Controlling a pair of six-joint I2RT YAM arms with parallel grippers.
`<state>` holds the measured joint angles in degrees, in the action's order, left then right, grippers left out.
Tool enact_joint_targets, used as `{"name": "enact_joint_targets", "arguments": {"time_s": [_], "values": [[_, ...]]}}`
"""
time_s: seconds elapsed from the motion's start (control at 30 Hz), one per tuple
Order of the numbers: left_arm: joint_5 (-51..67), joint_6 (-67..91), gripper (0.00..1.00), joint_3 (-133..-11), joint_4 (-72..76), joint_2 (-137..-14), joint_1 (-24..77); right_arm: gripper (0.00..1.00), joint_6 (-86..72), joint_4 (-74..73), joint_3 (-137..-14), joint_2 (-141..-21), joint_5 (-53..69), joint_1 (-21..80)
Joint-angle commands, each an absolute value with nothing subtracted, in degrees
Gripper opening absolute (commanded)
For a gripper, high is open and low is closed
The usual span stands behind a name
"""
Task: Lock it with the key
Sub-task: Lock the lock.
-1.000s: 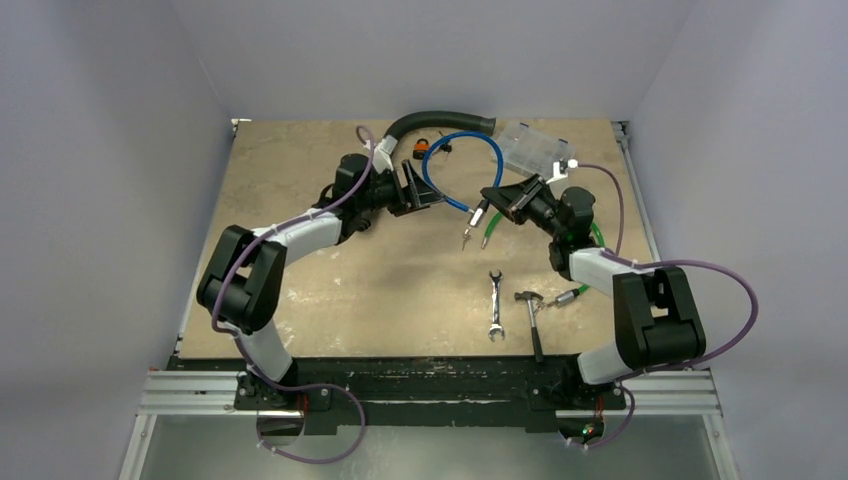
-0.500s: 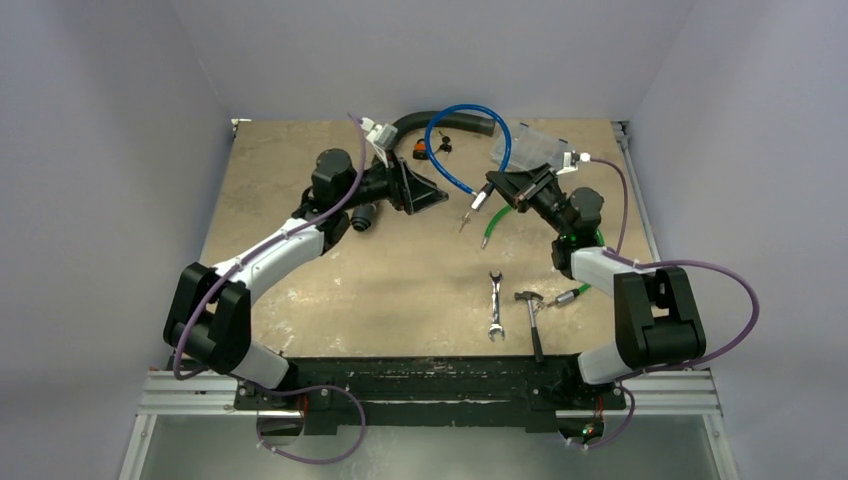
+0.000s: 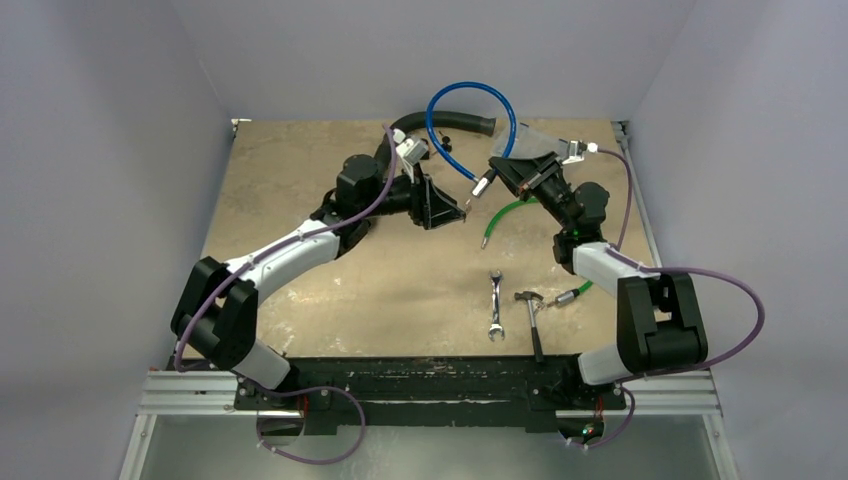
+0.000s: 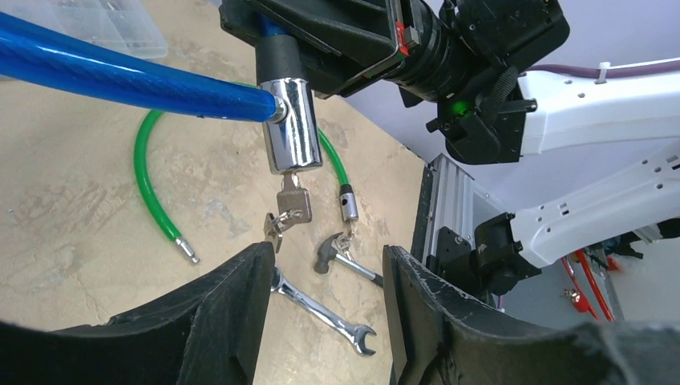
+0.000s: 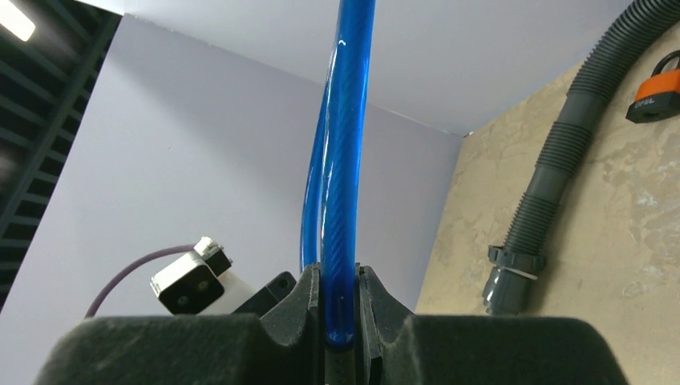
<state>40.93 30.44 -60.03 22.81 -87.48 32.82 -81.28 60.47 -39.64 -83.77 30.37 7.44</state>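
My right gripper (image 3: pixel 510 172) is shut on a blue cable lock (image 3: pixel 470 95) and holds it in the air, its loop arching up; the cable stands between the closed jaws in the right wrist view (image 5: pixel 341 208). The lock's chrome barrel (image 4: pixel 290 124) hangs down with a silver key (image 4: pixel 293 204) in it and a second key dangling beside it. My left gripper (image 3: pixel 455 213) is open and empty just below the keys; its fingers (image 4: pixel 232 313) frame them in the left wrist view.
On the table lie a green cable (image 3: pixel 510 212), a wrench (image 3: pixel 495 305), a hammer (image 3: pixel 533 320), a black corrugated hose (image 3: pixel 440 121), an orange padlock (image 5: pixel 656 95) and a clear plastic box (image 3: pixel 540 140) at the back.
My right gripper lifted the blue cable lock higher. My left arm swung right and brought its open gripper under the hanging keys.
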Motion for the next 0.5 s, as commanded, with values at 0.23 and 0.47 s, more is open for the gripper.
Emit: {"name": "enact_joint_targets", "arguments": {"time_s": [0.23, 0.47], "values": [[35.2, 27.1, 0.53, -66.2, 23.4, -90.7, 34.7, 0.0, -82.9, 66.2, -42.4, -80.8, 28.5, 8.3], [34.4, 27.5, 0.34, -66.6, 24.1, -91.5, 35.0, 0.0, -83.2, 66.9, -41.9, -80.5, 28.5, 8.4]]}}
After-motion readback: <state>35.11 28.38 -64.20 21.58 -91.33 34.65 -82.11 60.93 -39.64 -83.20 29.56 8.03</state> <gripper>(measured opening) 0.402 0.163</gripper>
